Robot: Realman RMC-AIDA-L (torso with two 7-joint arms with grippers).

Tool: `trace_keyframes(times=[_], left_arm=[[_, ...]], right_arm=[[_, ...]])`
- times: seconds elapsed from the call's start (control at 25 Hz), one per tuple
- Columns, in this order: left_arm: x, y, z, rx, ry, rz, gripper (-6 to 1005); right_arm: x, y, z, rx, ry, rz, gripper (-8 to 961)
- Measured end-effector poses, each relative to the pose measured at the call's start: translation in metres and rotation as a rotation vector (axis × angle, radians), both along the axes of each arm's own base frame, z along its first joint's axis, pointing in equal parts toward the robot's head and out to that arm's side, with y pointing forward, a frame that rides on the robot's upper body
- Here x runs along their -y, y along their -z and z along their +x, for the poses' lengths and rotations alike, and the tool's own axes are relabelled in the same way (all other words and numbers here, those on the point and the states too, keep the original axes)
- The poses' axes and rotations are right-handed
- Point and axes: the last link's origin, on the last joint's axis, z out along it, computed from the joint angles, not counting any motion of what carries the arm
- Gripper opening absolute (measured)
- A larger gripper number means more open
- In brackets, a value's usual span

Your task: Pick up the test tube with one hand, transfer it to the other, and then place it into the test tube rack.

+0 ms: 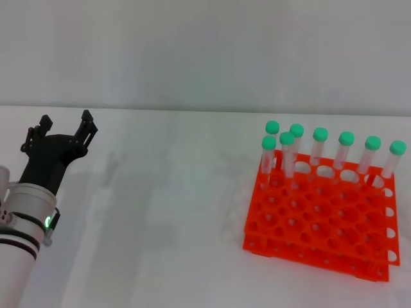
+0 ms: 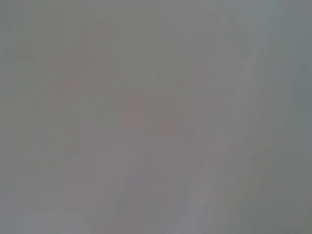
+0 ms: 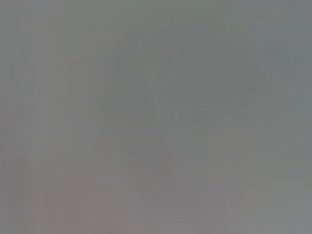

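Orange-red test tube rack (image 1: 321,221) sits on the white desk (image 1: 160,218) at the robot's right side, its long edge slightly angled. 8 green-capped test tubes stand upright in it: 6 along the far row, from the leftmost (image 1: 272,142) to the rightmost (image 1: 393,160), and 2 more just in front at the left end (image 1: 267,159) (image 1: 287,154). All other holes show bare. None of the tubes lies on the desk or is held, so the task's own tube cannot be told apart from the rest.

Left hand (image 1: 64,128), black, on a silver-white wrist with a green light (image 1: 47,222), is raised over the left edge of the desk, well apart from the rack. Its fingers (image 1: 87,125) are spread apart and hold nothing.

Right hand does not appear in the head view. Both wrist views show only a uniform grey field with nothing distinguishable.
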Motion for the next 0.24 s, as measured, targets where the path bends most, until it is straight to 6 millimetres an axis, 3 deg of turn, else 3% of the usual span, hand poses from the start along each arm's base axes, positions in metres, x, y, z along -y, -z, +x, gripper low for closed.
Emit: trace_keyframes(times=[0.12, 0.24], left_arm=[[-0.0025, 0.0011, 0.0013, -0.005, 0.0, -0.009, 849], [-0.005, 0.0004, 0.0024, -0.019, 0.004, -0.011, 849]], right_arm=[[0.0005, -0.0029, 0.0028, -0.011, 0.018, 0.022, 884], [0.0008, -0.0035, 0.0058, -0.021, 0.039, 0.032, 884]])
